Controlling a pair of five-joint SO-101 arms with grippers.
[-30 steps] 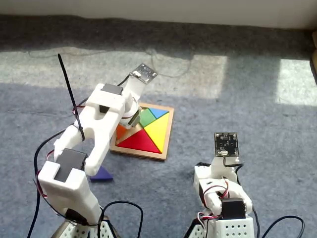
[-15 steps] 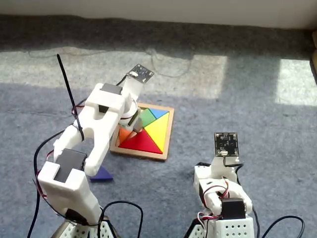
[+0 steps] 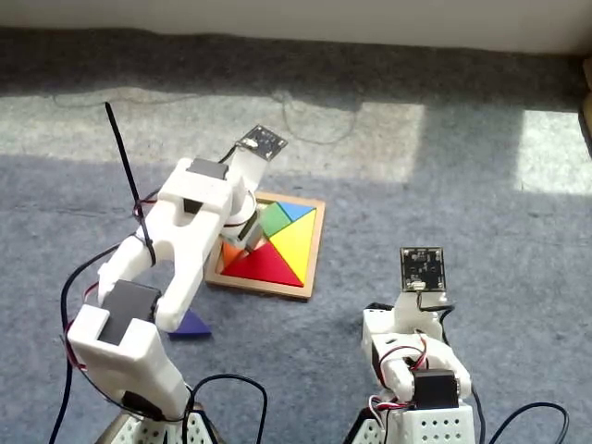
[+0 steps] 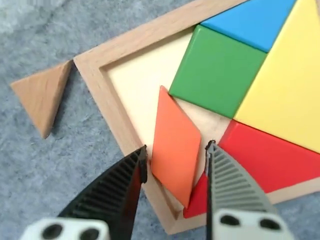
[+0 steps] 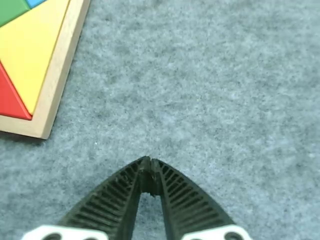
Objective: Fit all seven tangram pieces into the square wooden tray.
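Indoor room with a carpeted surface, perhaps a home or hobby setup.
Grey short-pile carpet (image 3: pixel 481 231) lies under everything. Bright sunlight patches (image 3: pixel 393 139) fall across it, a pale wall strip (image 3: pixel 324 18) runs behind, and a thin wire (image 3: pixel 305 116) trails loose.

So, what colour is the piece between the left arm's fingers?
The piece is orange; clearest in left wrist view.

The left arm (image 3: pixel 176 250) rises from its base at the lower left of the high view and stretches up and right toward the middle of the frame, wrist bent downward. The left gripper (image 4: pixel 175 150) points down, its jaws apart with a clear gap between the tips. The right arm (image 3: pixel 413 356) sits folded low over its base at the lower right. The right gripper (image 5: pixel 150 162) has its jaws closed, tips meeting
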